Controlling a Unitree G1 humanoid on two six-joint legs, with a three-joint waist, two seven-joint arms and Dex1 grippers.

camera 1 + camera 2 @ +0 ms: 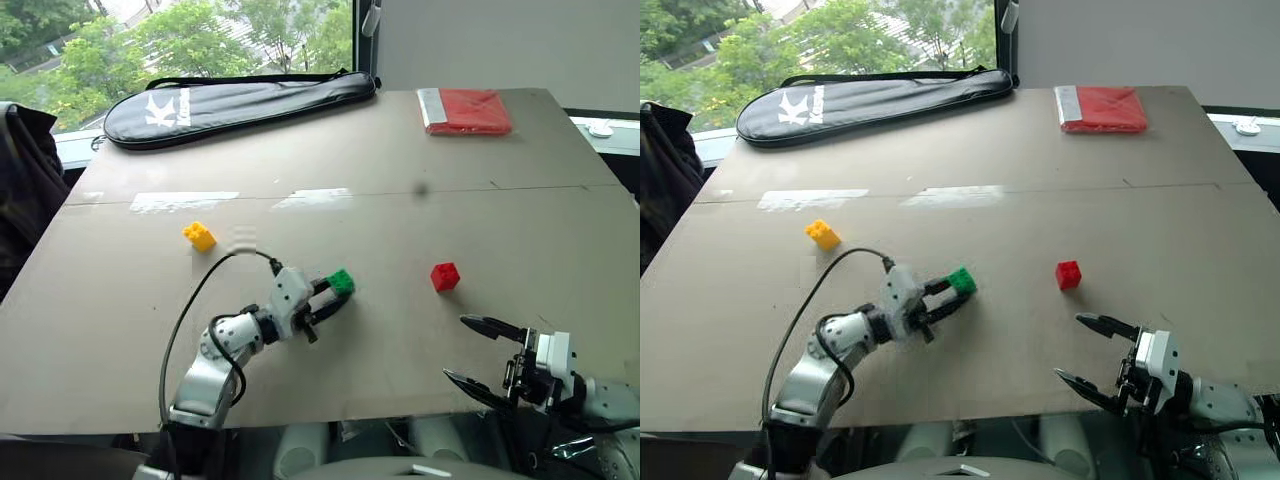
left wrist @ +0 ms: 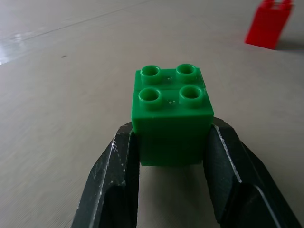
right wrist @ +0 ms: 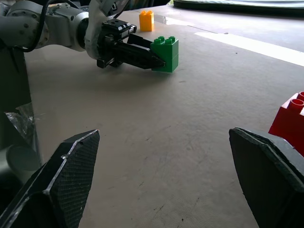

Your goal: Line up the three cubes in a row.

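Here, studded green cube (image 2: 172, 116) stands upright.

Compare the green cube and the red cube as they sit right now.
The green cube is clamped between the fingers of the left gripper; the red cube stands free, with nothing touching it. The green cube lies near the table's middle; the red cube sits further to the robot's right, nearer the open right gripper. Both are small studded blocks, upright on the table.
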